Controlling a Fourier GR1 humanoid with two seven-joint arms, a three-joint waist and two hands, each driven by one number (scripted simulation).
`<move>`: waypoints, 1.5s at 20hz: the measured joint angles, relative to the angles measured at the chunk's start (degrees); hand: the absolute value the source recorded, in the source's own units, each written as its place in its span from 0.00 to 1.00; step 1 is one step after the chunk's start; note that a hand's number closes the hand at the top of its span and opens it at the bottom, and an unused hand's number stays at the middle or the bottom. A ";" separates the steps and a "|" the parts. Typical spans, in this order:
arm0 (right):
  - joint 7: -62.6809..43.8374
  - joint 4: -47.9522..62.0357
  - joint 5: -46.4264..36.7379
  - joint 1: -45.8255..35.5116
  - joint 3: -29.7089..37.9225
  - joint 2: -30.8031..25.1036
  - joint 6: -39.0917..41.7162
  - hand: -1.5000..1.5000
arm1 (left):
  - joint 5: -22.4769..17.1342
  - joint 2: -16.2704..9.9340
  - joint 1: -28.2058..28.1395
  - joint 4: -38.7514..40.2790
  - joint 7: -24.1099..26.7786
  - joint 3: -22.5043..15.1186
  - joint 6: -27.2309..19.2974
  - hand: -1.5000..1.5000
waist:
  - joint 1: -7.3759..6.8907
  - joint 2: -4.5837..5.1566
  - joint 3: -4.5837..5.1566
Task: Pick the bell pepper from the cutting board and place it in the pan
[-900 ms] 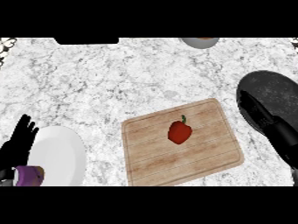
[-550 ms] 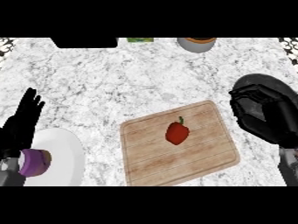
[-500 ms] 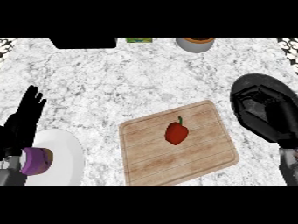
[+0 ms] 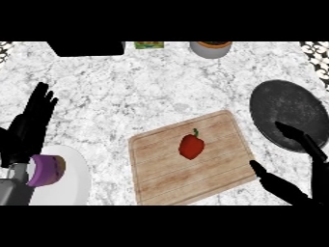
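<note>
Since the earlier frames the right hand has dropped from over the pan toward the cutting board; its fingers are spread open, holding nothing, one fingertip across the pan's near rim. Left of its thumb, apart from it, lies the red bell pepper on the board. Far to its left, the left hand rests open, fingers up, beside a white plate.

No text, label, brand, number or sign is showing legibly anywhere. The one candidate — a small green packet lying at the counter's far edge — is carrying yellowish markings, but they are blurring into shapes too small to read as letters or figures.
</note>
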State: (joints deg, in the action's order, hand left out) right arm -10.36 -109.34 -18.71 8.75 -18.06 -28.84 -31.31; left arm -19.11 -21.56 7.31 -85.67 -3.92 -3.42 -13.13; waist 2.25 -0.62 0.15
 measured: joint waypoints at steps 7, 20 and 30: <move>-19.34 -11.24 -12.74 -3.08 -2.69 -5.60 9.72 0.00 | 0.71 0.03 1.18 -3.10 -3.21 -1.76 -1.31 0.50 | -1.82 0.39 -0.01; -45.05 -0.69 -11.26 -27.50 -11.32 -1.08 40.75 0.00 | 1.24 1.09 4.39 -2.10 -4.23 -3.65 -2.14 0.50 | -3.85 0.88 0.00; -49.61 8.61 -3.47 -35.48 -15.73 6.60 51.08 0.00 | 0.87 0.79 3.24 -2.87 -4.04 -3.18 -2.19 0.50 | -3.17 0.62 -0.06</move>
State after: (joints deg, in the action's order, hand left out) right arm -59.97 -100.73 -22.17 -26.73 -33.79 -22.24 19.77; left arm -18.24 -20.77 10.55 -88.54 -7.96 -6.60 -15.32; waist -0.93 -0.01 0.09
